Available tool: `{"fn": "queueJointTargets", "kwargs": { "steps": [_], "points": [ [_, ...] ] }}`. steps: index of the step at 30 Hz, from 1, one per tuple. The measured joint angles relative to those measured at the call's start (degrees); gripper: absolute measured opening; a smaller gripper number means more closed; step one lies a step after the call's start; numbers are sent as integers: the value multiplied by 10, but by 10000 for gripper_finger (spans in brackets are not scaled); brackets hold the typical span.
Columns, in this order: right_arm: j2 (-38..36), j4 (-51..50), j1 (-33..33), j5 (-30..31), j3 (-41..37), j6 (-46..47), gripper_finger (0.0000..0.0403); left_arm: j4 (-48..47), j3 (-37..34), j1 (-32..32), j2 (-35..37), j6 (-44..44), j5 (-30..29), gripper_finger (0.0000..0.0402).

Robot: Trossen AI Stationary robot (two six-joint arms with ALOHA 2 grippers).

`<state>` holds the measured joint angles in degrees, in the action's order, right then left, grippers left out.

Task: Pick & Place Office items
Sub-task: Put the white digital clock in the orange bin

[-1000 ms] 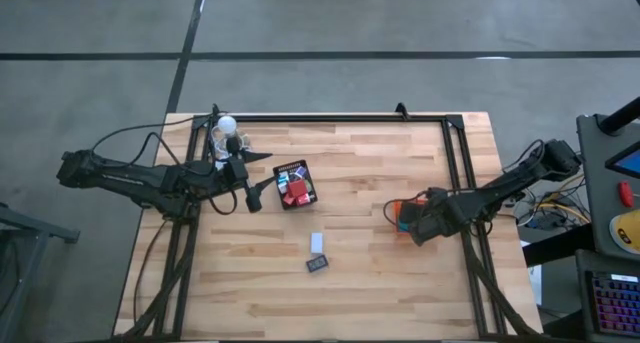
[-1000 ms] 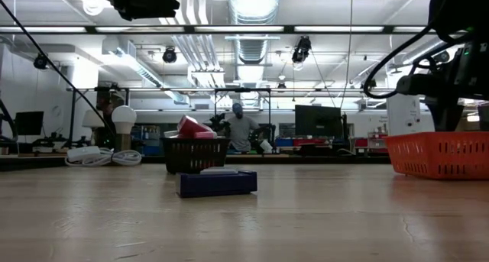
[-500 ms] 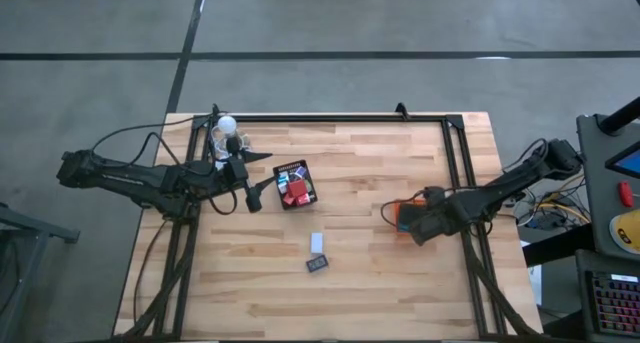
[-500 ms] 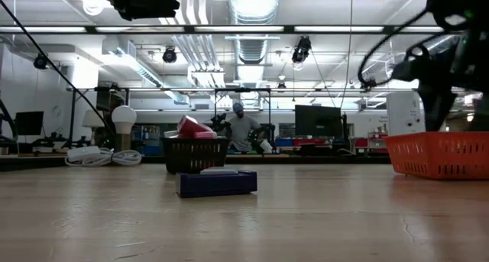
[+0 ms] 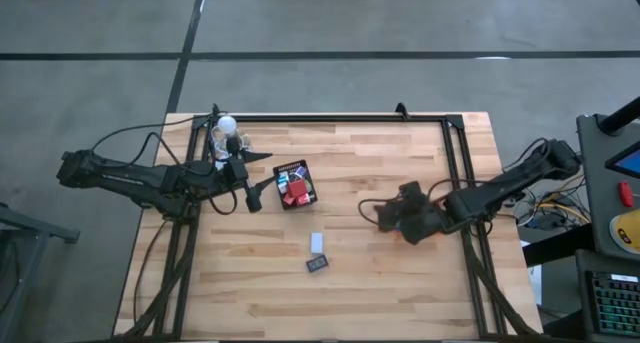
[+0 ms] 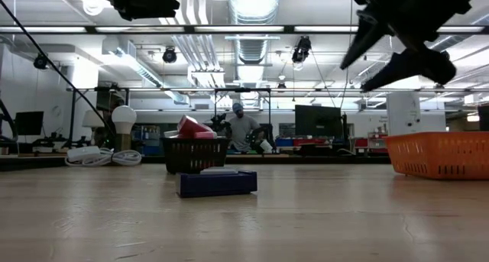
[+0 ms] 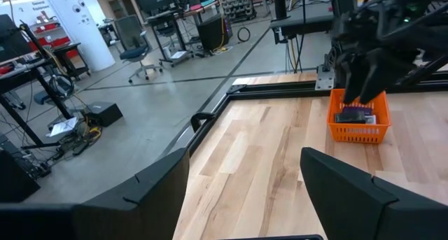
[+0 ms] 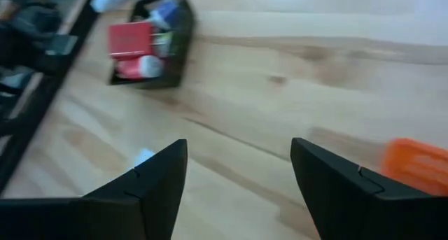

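The right tool (image 5: 385,215) hangs above the bare middle of the desk (image 5: 360,273), fingers spread and empty, beside the orange tray (image 6: 439,155). The left tool (image 5: 262,183) waits spread, holding nothing, next to the black mesh tray (image 5: 296,184), which carries red and blue office items (image 5: 293,191). A white flat piece (image 5: 317,242) and a dark block (image 5: 318,264) lie near each other on the desk.

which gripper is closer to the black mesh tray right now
Left. The left gripper sits just beside the black mesh tray, on its left in the high view. The right gripper is open and empty, well off to the tray's right.
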<state>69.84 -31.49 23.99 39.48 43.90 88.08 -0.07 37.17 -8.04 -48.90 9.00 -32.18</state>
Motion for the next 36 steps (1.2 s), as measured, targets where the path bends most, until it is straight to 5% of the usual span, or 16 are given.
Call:
{"fn": "queueJointTargets", "kwargs": {
  "steps": [12,20,25,31,36],
  "points": [
    [137,298,-9,12,27,-65,256,0,0,0,0,0,0,275],
    [240,102,-42,-15,218,-65,255,-1,0,0,0,0,0,275],
    [317,-35,-64,-146,359,-9,254,-4,0,0,0,0,0,275],
    [398,-76,-103,-294,465,-75,258,-6,0,0,0,0,0,275],
    [443,-95,-119,-333,503,-80,263,-8,0,0,0,0,0,275]
  ]
}}
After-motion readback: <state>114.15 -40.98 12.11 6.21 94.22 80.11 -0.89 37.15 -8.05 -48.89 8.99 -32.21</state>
